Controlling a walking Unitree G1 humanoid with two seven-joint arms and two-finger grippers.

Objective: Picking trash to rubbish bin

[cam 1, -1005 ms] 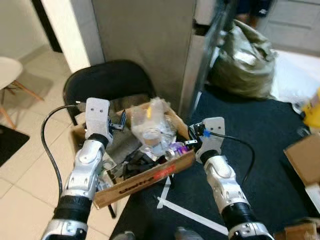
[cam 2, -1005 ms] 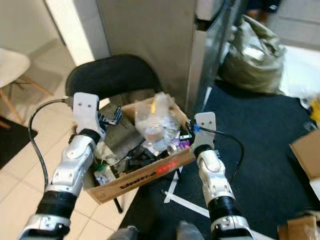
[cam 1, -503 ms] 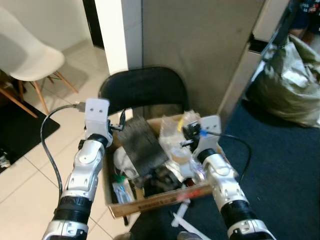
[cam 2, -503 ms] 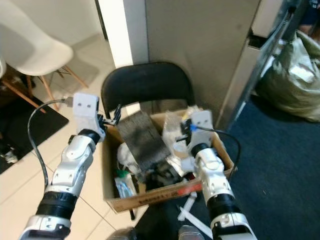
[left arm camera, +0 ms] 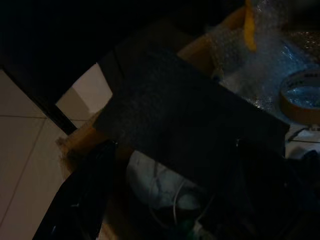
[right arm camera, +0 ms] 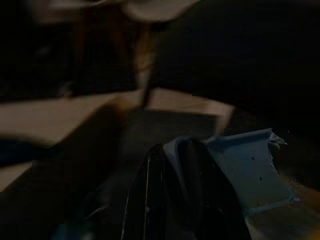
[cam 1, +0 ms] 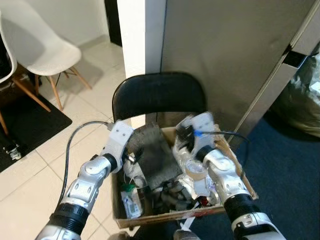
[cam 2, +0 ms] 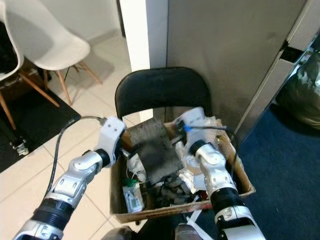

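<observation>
The overfilled brown cardboard trash box (cam 1: 150, 217) sits on the black folding chair (cam 1: 157, 95); left gripper (cam 1: 131, 156) and right gripper (cam 1: 182, 136) are over it, jaw state unclear; a slip could spill loose plastic

You have a black folding chair (cam 1: 157, 95) on pale floor tiles (cam 1: 30, 170), and a cardboard box (cam 2: 240, 175) of trash rests directly on its seat, beneath both sets of fingers. Beside the chair, dark blue carpet (cam 1: 285, 165) covers the floor.
</observation>
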